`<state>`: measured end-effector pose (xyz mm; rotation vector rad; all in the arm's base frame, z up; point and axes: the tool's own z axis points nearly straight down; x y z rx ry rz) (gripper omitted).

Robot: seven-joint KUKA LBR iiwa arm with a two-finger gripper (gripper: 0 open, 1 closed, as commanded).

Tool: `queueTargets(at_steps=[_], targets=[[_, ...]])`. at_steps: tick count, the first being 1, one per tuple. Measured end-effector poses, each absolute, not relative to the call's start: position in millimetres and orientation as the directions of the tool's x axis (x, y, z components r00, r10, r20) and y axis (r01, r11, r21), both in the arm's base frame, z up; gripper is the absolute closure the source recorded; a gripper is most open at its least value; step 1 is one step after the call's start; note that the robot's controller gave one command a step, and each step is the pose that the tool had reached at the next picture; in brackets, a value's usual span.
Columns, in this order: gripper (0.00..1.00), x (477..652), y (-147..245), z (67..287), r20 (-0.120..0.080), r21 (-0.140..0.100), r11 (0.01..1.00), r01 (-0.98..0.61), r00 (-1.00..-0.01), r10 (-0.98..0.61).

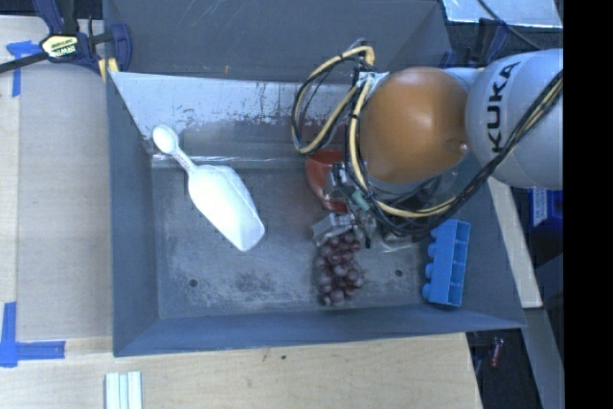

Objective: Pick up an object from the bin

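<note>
Grey bin (134,254) holds white scoop (222,201), blue block (447,263), dark grapes (337,271) by the claw (335,227), state unclear.

Arm (525,124): I see it entering from the right of the orange cover (414,124). Its pale grey link bears the KUKA lettering, turned on its side.

Wrist: the orange cover sits domed over it and hides most of the joint beneath.

Cables (321,101): yellow and black, looping out to the left of the cover and above it, then running back under its lower edge.

Tool (341,230): it projects from under the cover, below it and to its left. I can make out only part of its metal body, with cables crossing in front.
</note>
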<state>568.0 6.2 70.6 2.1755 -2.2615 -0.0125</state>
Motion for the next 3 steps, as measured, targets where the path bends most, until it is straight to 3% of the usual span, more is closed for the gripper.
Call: queueTargets(at_steps=[1, 2, 3], targets=[[1.00, 565.6, 7, 86, -0.006, 0.014, 0.040, -0.999, -0.041, -0.999], [1.00, 567.7, 6, 121, -0.004, 0.008, 0.042, -0.999, -0.042, -0.999], [1.00, 568.5, 6, 141, -0.005, 0.005, 0.044, -0.999, -0.044, -0.999]])
